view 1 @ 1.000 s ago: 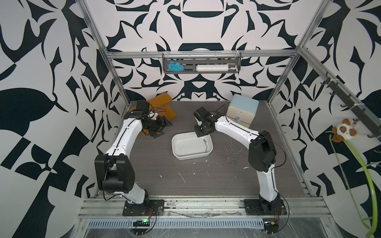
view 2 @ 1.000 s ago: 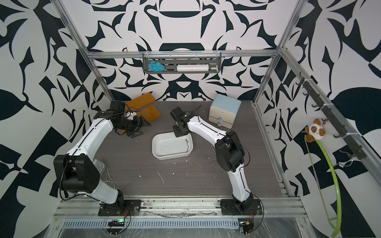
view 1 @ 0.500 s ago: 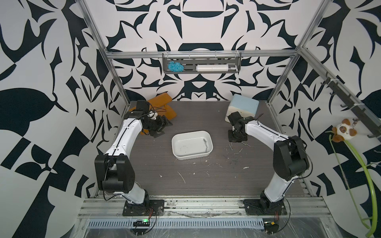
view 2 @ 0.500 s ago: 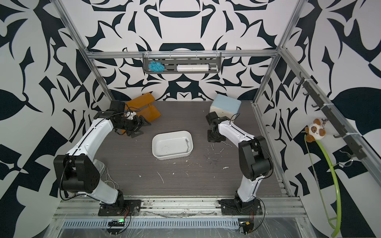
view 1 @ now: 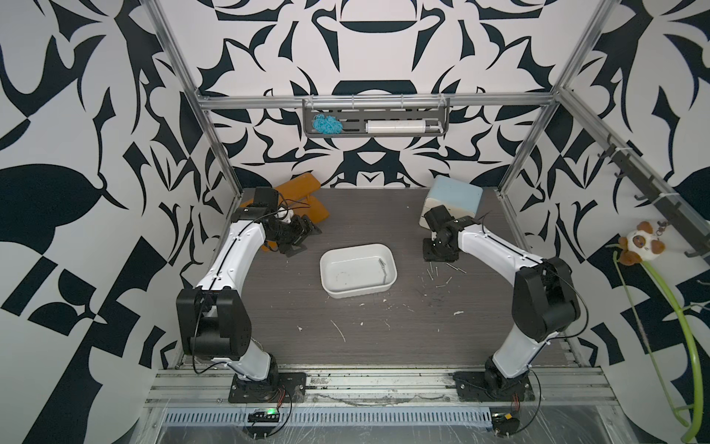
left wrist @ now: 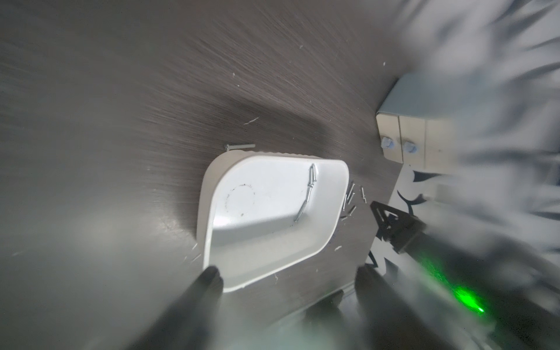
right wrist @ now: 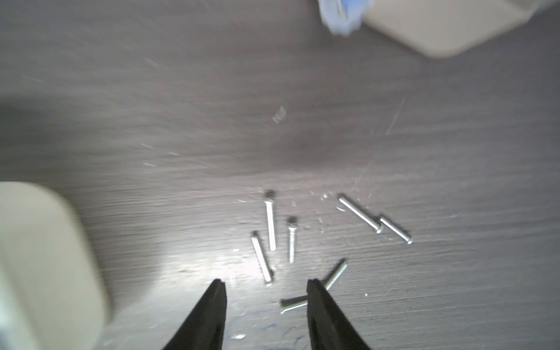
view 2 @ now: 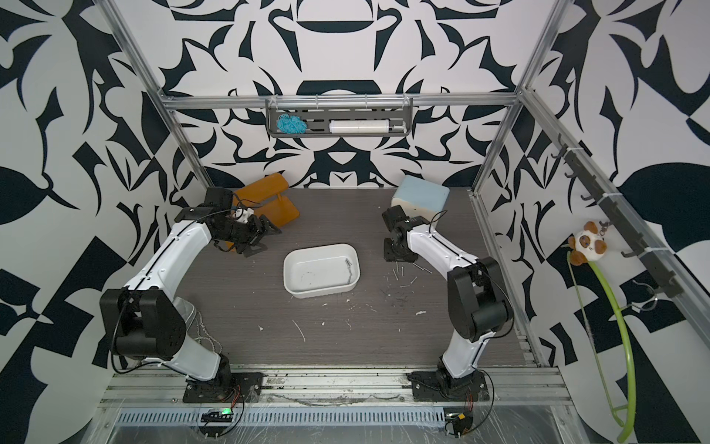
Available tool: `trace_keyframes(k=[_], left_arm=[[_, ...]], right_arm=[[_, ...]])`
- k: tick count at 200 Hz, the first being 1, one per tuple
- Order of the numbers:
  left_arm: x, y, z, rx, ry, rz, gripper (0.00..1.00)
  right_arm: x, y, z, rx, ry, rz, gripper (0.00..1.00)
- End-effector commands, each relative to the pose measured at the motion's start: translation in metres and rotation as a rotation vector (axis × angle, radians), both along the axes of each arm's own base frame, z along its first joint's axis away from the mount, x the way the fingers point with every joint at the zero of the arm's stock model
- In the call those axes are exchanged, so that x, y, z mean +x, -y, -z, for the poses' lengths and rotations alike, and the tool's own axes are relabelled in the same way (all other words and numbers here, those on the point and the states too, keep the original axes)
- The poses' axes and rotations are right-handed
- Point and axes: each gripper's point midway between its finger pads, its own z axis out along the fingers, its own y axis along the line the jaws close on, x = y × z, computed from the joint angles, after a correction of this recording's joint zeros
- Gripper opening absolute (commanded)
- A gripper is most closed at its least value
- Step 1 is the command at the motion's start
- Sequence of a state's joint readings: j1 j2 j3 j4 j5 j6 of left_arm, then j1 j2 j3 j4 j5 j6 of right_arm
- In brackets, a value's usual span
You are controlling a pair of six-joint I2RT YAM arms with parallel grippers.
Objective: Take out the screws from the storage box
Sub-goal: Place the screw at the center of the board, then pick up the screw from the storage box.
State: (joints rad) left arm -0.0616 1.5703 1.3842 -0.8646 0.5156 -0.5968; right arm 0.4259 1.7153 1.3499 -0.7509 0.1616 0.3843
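**Emptying job part done:** a few screws (left wrist: 307,197) lie end to end inside the storage box (view 1: 359,293), against the short wall facing the right arm. A scatter of others rests on the bench (view 1: 345,338) just outside that wall. The right fingers (right wrist: 212,309) hover low over the scatter, parted and holding nothing, with one screw lying right at a tip. The left fingers (left wrist: 197,300) hang spread wide and empty on the box's opposite side, well apart from it. The likely trouble lies ahead. Thin screws lying flat on a smooth floor, tight to a wall, may slip a pinch. A nudge could also skid the light box or sweep the loose pile.
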Motion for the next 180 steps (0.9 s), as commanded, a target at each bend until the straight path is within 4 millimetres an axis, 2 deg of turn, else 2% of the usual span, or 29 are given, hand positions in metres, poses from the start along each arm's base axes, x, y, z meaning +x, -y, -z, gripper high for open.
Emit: trace_keyframes(k=[1,24,34,42,60,77,102,180], left_arm=[[-0.004,-0.005,-0.002,0.028,0.008,0.002,0.76],[0.0,-0.009,-0.003,0.07,0.022,0.018,0.77],[0.0,-0.013,-0.003,0.1,0.023,0.032,0.76],[0.001,-0.015,-0.002,0.12,0.027,0.043,0.77],[0.002,-0.018,-0.001,0.148,0.04,0.061,0.77],[0.002,-0.018,0.003,0.153,0.03,0.071,0.77],[0.003,-0.015,0.007,0.133,0.011,0.078,0.77],[0.007,-0.025,0.023,0.216,-0.023,0.099,0.77]], right_arm=[[0.004,-0.056,-0.054,0.058,0.123,-0.123,0.48],[0.002,-0.126,-0.072,0.077,0.138,-0.256,0.42],[0.001,-0.151,-0.068,0.064,0.111,-0.299,0.37],[-0.001,-0.168,-0.066,0.053,0.09,-0.325,0.34],[-0.012,-0.19,-0.05,0.022,0.033,-0.364,0.31],[-0.019,-0.194,-0.034,0.019,0.003,-0.345,0.31],[-0.022,-0.192,-0.026,0.028,-0.01,-0.316,0.35],[-0.033,-0.166,0.025,-0.046,-0.174,-0.249,0.4]])
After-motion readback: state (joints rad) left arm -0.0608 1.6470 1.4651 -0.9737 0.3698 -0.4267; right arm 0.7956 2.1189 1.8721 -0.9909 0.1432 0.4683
